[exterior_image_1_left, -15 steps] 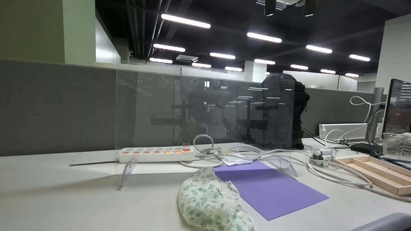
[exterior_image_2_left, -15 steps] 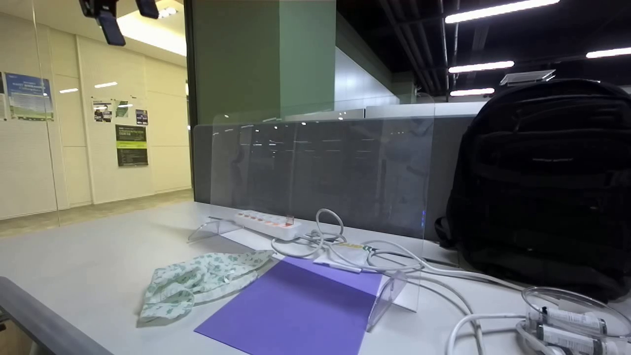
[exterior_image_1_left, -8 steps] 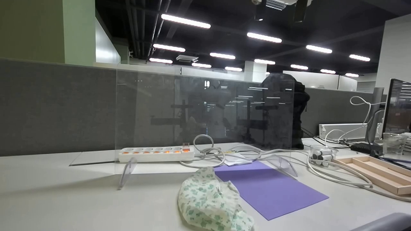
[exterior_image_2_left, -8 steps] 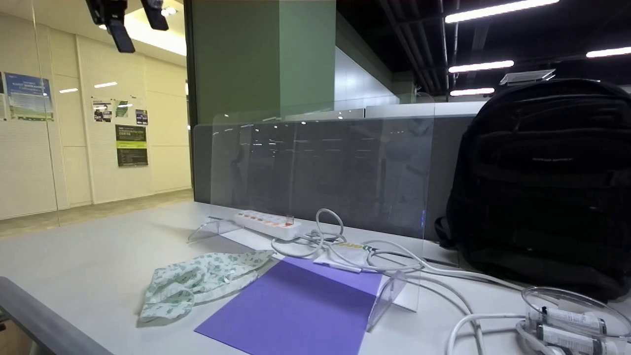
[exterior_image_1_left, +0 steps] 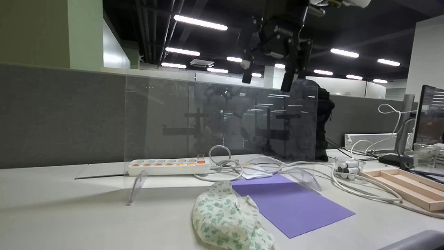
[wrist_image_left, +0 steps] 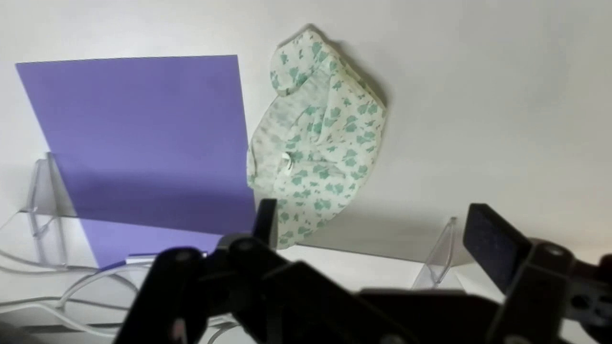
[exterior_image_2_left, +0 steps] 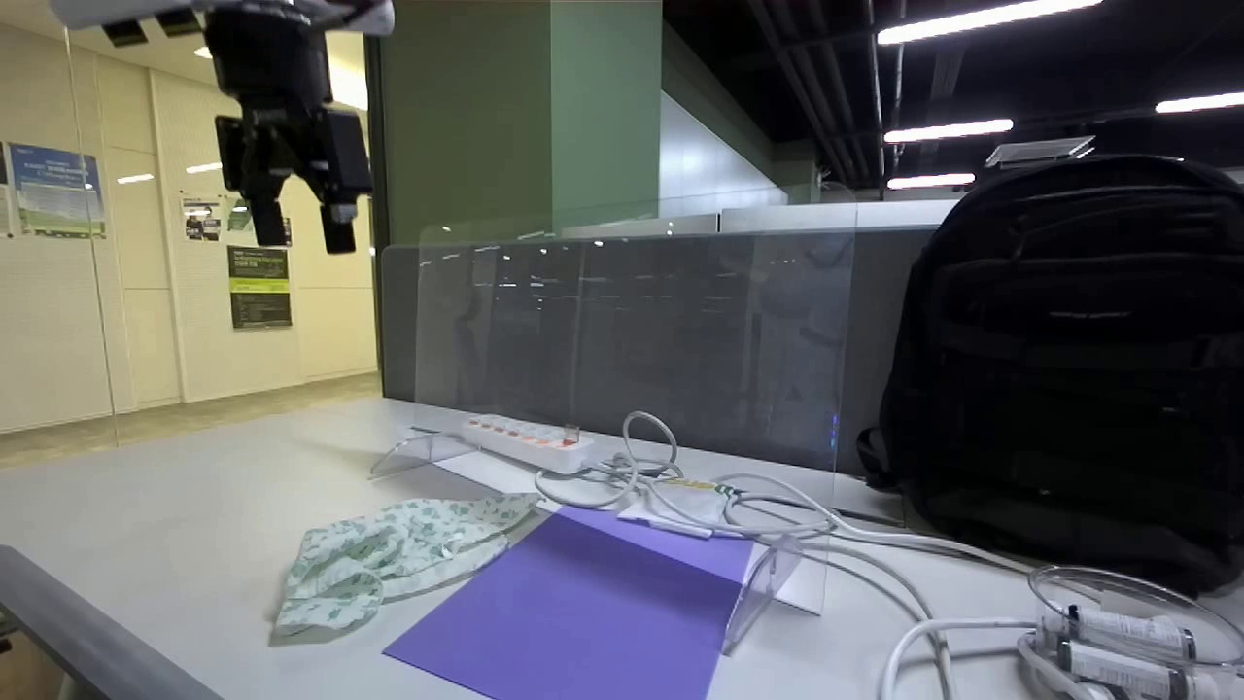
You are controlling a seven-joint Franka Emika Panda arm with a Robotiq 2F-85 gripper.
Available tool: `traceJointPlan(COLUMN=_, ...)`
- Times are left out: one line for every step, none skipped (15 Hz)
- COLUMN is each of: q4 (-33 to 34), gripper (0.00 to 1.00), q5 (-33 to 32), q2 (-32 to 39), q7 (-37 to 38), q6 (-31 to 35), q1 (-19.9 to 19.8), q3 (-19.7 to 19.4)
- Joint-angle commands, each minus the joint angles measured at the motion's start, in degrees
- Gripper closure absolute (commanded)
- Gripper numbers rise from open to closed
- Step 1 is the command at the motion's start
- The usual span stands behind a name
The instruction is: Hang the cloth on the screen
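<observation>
1. Power strip [exterior_image_1_left: 169, 169]. Lies on the bench [exterior_image_1_left: 62, 215], between 7 and 8 o'clock from the centre of an exterior view; judged to have no part in the task.

2. Screen [exterior_image_1_left: 221, 128]. A see-through panel standing upright across the centre. The cloth [exterior_image_1_left: 227, 218] is not yet on it: the hanging remains to be done.

3. Cloth. At 6 o'clock, rumpled on the bench in front of the screen. In the wrist view its 8 o'clock side meets the purple sheet [wrist_image_left: 143, 138]; whether it overlaps cannot be told.

4. Gripper [exterior_image_1_left: 267, 81]. Between 1 and 2 o'clock, well above the bench. In the wrist view its fingers [wrist_image_left: 495, 246] stand wide apart at 9 and 3 o'clock, gripping nothing, and the cloth lies at 11 o'clock from the gap. Step in hand, by judgement: the approach to the cloth, ahead of any grasp. Next move, likewise judged: descend with a correction toward the cloth, set the fingers astride a raised fold and bring them together. A fold running roughly from 12 to 6 o'clock would suit this alignment. The lift must then clear the screen's top edge before draping.

5. Purple sheet. Between 4 and 5 o'clock, flat, passing beneath the screen. A low pinch at the cloth's border might catch it too.

6. Backpack [exterior_image_1_left: 323, 107]. At 3 o'clock, partly behind the screen's end; a wooden tray [exterior_image_1_left: 411, 187] lies between 3 and 4 o'clock.
</observation>
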Motion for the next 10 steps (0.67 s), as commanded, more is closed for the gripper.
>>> traceJointPlan(q4=0.78, gripper=0.00, q5=1.73, q2=8.35, q7=-4.38, q6=3.15, q1=3.44, q3=-2.38)
traceJointPlan(q4=0.66, gripper=0.00, q5=1.33, q2=10.12, q7=-5.34, q6=4.20, q1=3.84, q3=-2.31)
traceJointPlan(q4=0.50, gripper=0.00, q5=1.15, q2=11.69, q7=-6.07, q6=5.09, q1=4.28, q3=-2.27)
traceJointPlan(q4=0.09, gripper=0.00, q5=0.05, q2=13.29, q7=-5.57, q6=6.19, q1=4.03, q3=-1.42)
traceJointPlan(q4=-0.36, gripper=0.00, q5=-3.30, q2=14.40, q7=-1.16, q6=7.63, q1=1.95, q3=1.06)
traceJointPlan(q4=-0.17, gripper=0.00, q5=-0.78, q2=12.27, q7=-4.43, q6=5.71, q1=3.72, q3=-1.47)
traceJointPlan(q4=-0.25, gripper=0.00, q5=-1.95, q2=13.69, q7=-3.60, q6=6.67, q1=3.39, q3=-0.85)
traceJointPlan(q4=-0.25, gripper=0.00, q5=-2.40, q2=14.69, q7=-3.28, q6=7.28, q1=3.19, q3=-0.43)
traceJointPlan(q4=-0.25, gripper=0.00, q5=-2.48, q2=15.20, q7=-3.21, q6=7.57, q1=3.11, q3=-0.23)
traceJointPlan(q4=-0.25, gripper=0.00, q5=-2.53, q2=15.30, q7=-3.20, q6=7.61, q1=3.04, q3=-0.17)
